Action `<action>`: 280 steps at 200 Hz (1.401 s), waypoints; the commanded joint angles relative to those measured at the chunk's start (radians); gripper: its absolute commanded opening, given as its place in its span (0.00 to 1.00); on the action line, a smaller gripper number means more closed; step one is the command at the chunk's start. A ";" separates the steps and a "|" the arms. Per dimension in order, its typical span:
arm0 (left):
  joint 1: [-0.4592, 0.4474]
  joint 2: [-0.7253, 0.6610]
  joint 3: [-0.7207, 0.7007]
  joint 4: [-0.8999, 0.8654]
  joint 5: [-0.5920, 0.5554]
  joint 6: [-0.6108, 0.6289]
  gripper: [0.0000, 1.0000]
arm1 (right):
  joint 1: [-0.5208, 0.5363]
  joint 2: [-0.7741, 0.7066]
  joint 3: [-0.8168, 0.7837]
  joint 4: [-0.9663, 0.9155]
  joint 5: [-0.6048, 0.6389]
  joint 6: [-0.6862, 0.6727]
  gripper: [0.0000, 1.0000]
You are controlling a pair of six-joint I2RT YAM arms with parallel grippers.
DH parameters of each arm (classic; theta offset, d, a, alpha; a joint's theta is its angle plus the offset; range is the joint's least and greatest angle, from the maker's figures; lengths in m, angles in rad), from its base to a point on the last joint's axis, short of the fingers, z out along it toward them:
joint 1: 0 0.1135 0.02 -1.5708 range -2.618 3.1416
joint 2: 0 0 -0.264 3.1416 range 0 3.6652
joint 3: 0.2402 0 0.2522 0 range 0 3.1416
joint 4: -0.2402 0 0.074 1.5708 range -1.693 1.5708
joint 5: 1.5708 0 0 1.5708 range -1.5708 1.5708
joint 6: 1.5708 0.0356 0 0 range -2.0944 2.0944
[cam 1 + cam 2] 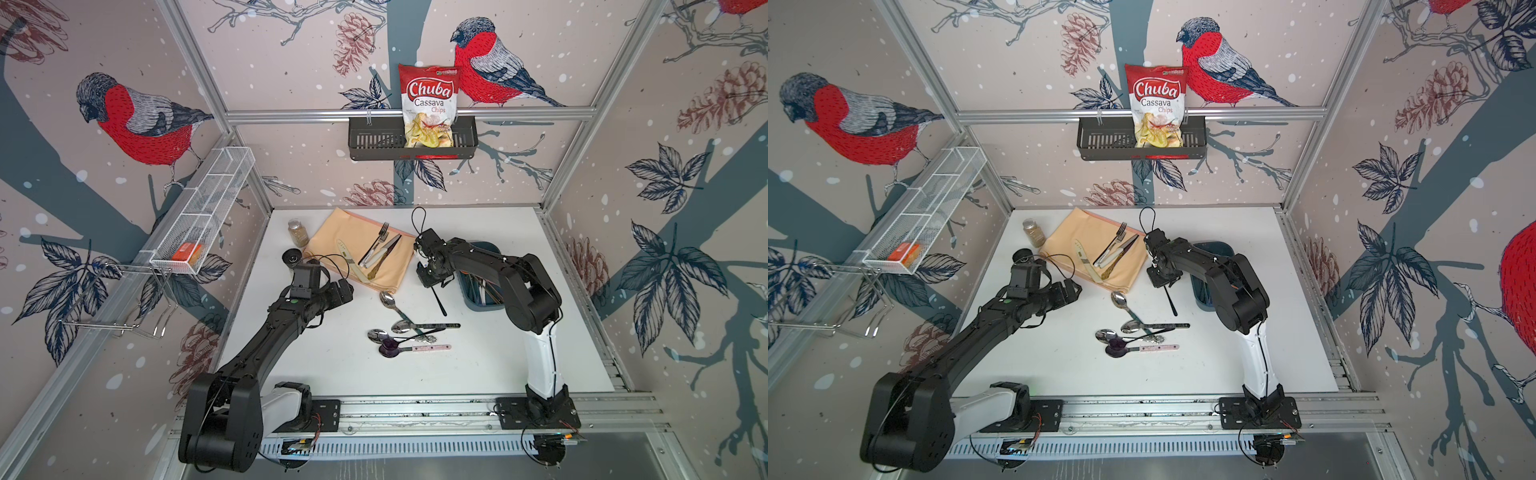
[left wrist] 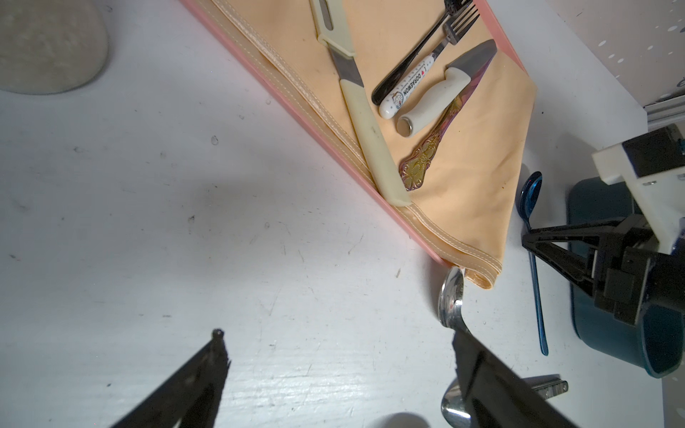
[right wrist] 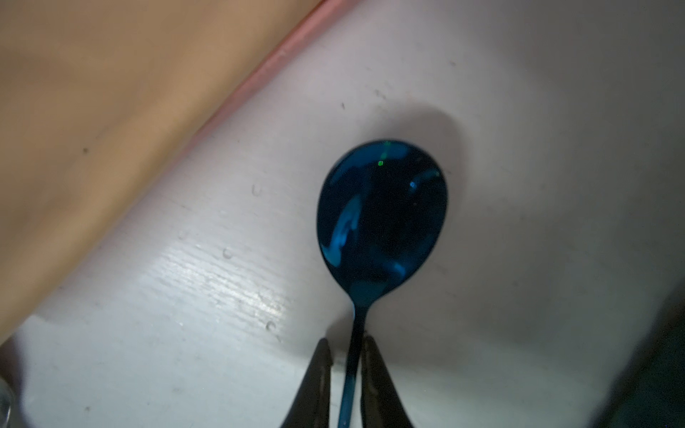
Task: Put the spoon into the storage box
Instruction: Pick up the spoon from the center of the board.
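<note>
A shiny blue spoon [image 3: 381, 215] lies on the white table, bowl up, between the peach cloth and the storage box. Its thin dark handle [image 1: 439, 300] points toward the front. My right gripper [image 3: 346, 340] is down over it, closing on the handle just behind the bowl, with a sliver of table showing on one side. The storage box [image 1: 473, 303], a dark teal bin, sits right beside that gripper, mostly hidden under the right arm; cutlery handles show inside. My left gripper [image 2: 337, 333] hovers open over bare table to the left, holding nothing.
Several more spoons [image 1: 409, 332] lie mid-table, one steel spoon [image 2: 450, 296] close to my left fingers. The peach cloth [image 1: 340, 241] carries knives and forks. A spice jar [image 1: 298, 232] and a black lid [image 1: 292, 257] stand at the back left. A black wall basket [image 1: 374, 141] holds a chips bag.
</note>
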 commanded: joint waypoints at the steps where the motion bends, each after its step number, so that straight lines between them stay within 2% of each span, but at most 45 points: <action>1: -0.001 -0.006 -0.004 -0.008 -0.006 0.004 0.96 | -0.003 0.026 -0.022 -0.131 -0.009 0.008 0.14; 37: -0.001 -0.004 -0.003 -0.004 -0.003 0.004 0.96 | 0.001 0.010 -0.031 -0.112 -0.028 0.015 0.07; 160: -0.030 -0.023 0.049 -0.014 0.003 0.029 0.96 | 0.015 -0.077 0.104 -0.131 0.053 0.017 0.02; 235: -0.188 0.098 0.176 0.003 -0.012 0.073 0.96 | -0.069 -0.230 0.089 -0.208 0.077 0.070 0.02; 280: -0.294 0.203 0.271 0.008 -0.010 0.116 0.96 | -0.198 -0.320 -0.013 -0.189 0.071 0.080 0.02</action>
